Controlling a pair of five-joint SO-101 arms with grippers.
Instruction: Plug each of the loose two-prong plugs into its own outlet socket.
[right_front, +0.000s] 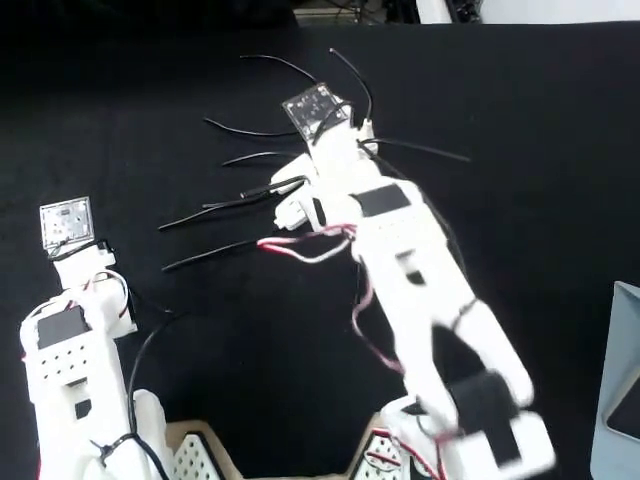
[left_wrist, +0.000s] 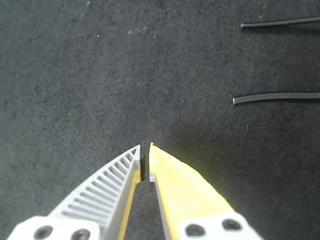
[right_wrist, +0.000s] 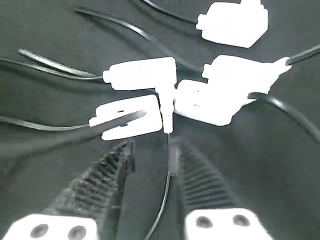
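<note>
Black cloth-covered desk (right_front: 560, 150) spanning the scene; grey boxy thing (right_front: 622, 380) standing at the near right edge; pale strip (right_front: 560, 10) beyond the far edge

1. High view: white plugs (right_front: 291, 210), mostly hidden from you under the right arm (right_front: 400, 260).
2. Grey box (right_front: 624, 380), cut off by the picture's edge.
3. Left wrist view: two black cords (left_wrist: 275, 97), far ends cut off.
4. Right wrist view: outermost plug (right_wrist: 232, 22) cut off; you cannot tell prongs or sockets.
</note>
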